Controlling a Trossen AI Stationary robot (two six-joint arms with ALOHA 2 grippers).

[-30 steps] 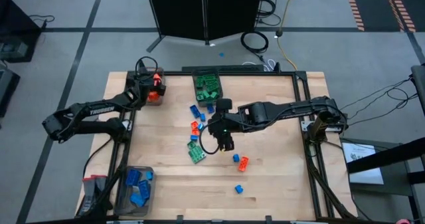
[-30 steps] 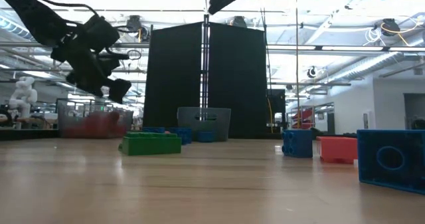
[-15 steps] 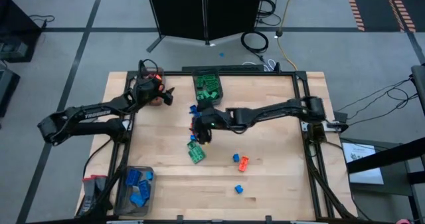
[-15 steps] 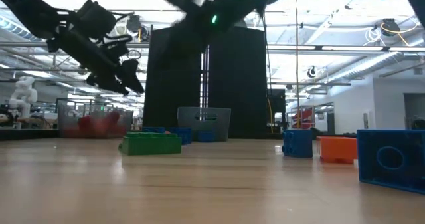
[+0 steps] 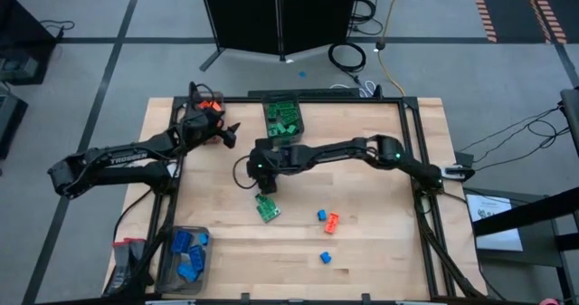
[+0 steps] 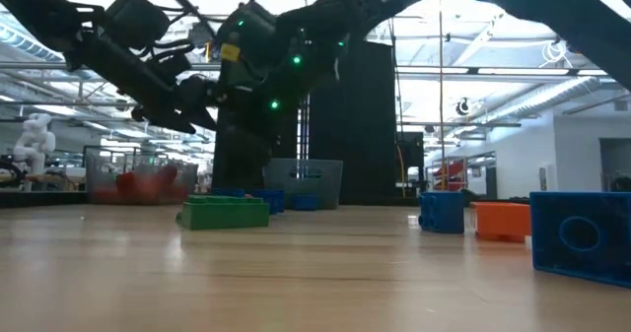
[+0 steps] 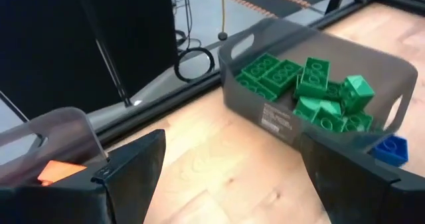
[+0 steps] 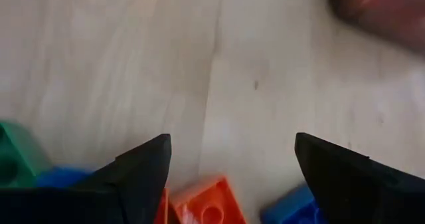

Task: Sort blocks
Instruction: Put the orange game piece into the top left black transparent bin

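The wooden table carries three dark bins. The bin of green blocks stands at the far edge, the bin of blue blocks at the near left corner, the bin with orange blocks at the far left.

The right gripper reaches across to the loose orange and blue blocks at mid-table, its fingers spread wide and empty. The left gripper, likewise wide and empty, hovers between the orange and green bins.

A flat green block lies just beside the right gripper; a few more blocks lie scattered nearer the front.
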